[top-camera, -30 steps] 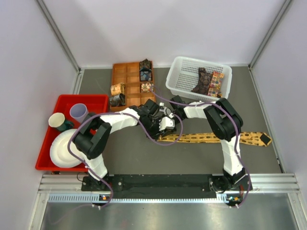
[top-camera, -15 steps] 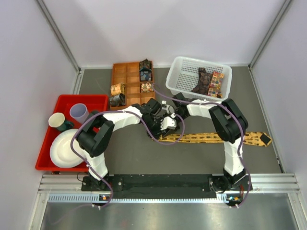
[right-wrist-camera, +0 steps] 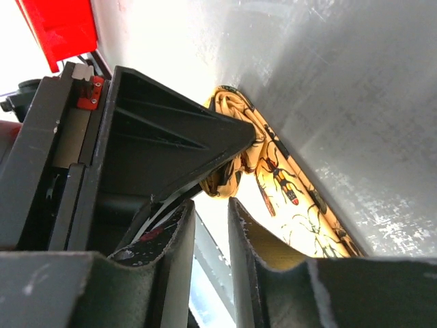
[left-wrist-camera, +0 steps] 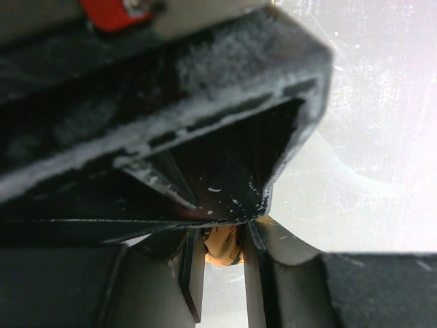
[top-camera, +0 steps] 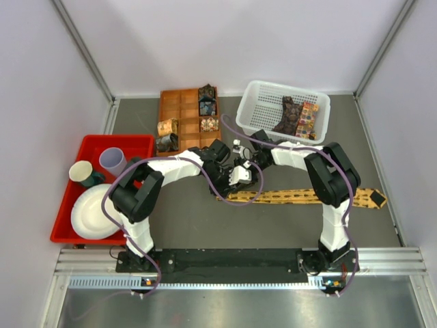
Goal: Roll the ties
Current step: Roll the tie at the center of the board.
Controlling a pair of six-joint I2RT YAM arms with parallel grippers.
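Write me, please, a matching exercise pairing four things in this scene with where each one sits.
1 golden-yellow tie
2 white plate
3 multicoloured tie
4 dark blue roll

A in the white mesh basket
B lying on the table
C in the orange-brown compartment tray
D in the red tray

Pairs: 1-B, 2-D, 3-A, 4-C.

One yellow tie (top-camera: 300,197), two cups (top-camera: 112,160), one plate (top-camera: 89,215), one basket (top-camera: 256,109).
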